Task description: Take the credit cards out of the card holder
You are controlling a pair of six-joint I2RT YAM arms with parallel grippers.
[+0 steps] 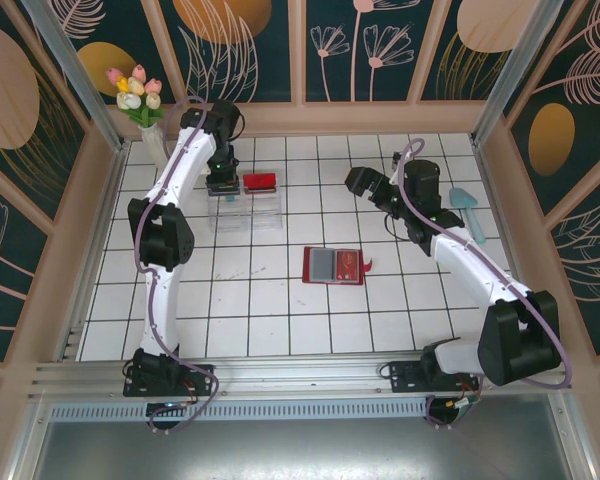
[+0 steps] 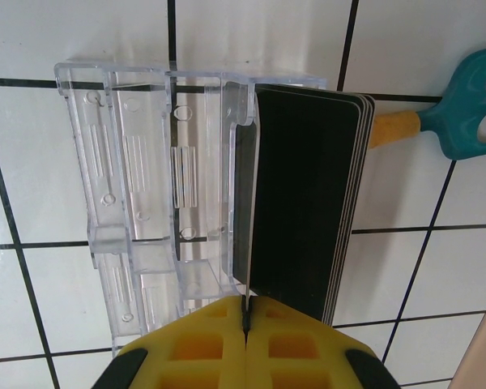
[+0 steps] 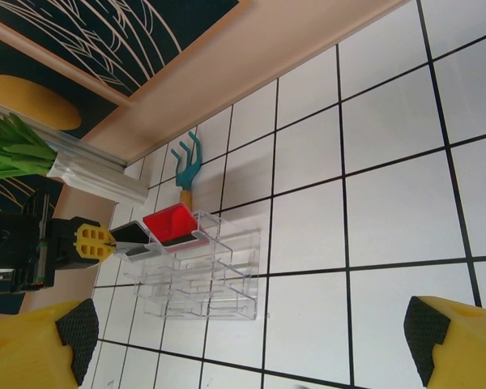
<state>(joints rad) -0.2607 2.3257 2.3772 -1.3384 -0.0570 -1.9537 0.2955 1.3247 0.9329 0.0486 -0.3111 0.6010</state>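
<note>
**Left clamped, right empty**

On the tiled table the card holder lies open, centre. At the clear stand my left gripper pinches a thin dark card. My right gripper gapes wide, empty.

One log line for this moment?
left gripper: shut on dark card at clear stand | right gripper: open | card holder: lying open

The clear stand is seen from high above in the top view — from very near in the left wrist view, and farther off, tilted, in the right wrist view.
</note>
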